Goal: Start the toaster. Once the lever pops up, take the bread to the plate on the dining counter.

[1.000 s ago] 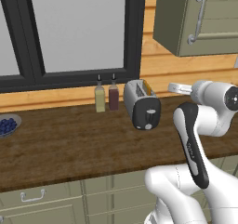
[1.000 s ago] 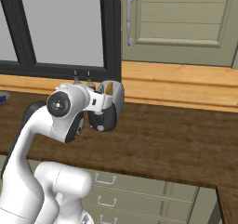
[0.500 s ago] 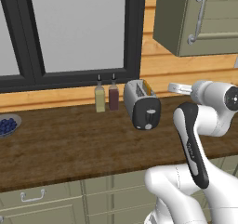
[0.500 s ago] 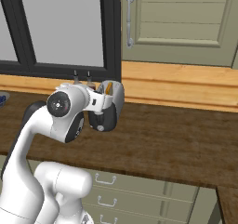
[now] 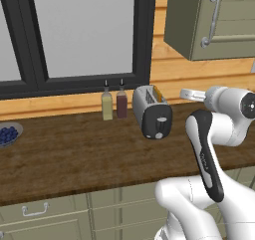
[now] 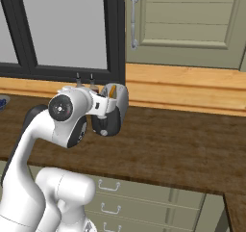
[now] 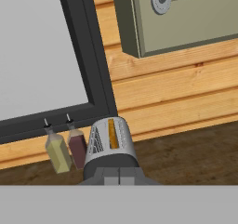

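At the far left of the wooden worktop (image 5: 74, 154) in the left base view, a grey bowl of blue berries (image 5: 9, 133) is cut off by the frame edge. To its right, against the wood-panelled wall below the dark window frame (image 5: 144, 35), stand two bottles side by side: a pale yellow one (image 5: 107, 106) and a dark red one (image 5: 121, 104). Just beside them sits the toaster (image 5: 152, 112), its black end panel facing the camera, the lever (image 5: 159, 134) a small pale tab around the middle of that panel. An orange-brown edge of the bread (image 7: 112, 133) shows in one slot in the hand view; the rest of the slice is hidden inside. The gripper (image 7: 119, 175) hangs above the toaster's near end, its fingertips pressed together with nothing between them, and it hides the end panel in the hand view. In the right base view the arm's white body covers much of the toaster. At right, a grey-green wall cabinet (image 5: 214, 20) with a metal handle is cropped by the frame.
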Robot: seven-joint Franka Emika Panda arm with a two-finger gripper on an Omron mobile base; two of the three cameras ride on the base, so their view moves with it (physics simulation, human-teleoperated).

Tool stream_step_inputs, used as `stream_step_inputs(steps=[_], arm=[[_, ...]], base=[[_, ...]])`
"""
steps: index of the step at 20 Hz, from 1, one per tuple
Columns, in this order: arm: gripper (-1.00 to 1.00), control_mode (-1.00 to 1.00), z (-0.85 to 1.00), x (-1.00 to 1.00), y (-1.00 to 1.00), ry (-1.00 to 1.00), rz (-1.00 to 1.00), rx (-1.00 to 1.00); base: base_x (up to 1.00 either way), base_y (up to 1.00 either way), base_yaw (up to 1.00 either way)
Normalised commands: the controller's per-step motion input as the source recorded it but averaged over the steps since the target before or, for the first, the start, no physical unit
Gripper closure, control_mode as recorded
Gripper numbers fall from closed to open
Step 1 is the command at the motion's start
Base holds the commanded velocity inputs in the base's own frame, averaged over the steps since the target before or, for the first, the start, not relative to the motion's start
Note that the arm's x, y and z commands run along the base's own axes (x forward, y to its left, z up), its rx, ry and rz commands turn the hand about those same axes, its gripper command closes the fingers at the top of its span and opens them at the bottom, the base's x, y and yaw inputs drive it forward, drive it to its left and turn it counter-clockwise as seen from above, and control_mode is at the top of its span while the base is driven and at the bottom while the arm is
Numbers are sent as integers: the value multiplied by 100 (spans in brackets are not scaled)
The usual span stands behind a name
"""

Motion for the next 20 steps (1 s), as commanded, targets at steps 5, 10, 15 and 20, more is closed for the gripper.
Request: stream_step_inputs(steps=[5,10,15,20], arm=[[100,-100,0,0,0,0,0,0],[100,-100,0,0,0,0,0,0],[100,-100,0,0,0,0,0,0],[100,-100,0,0,0,0,0,0]], base=[[0,0,0],[0,0,0],[0,0,0],[0,0,0]])
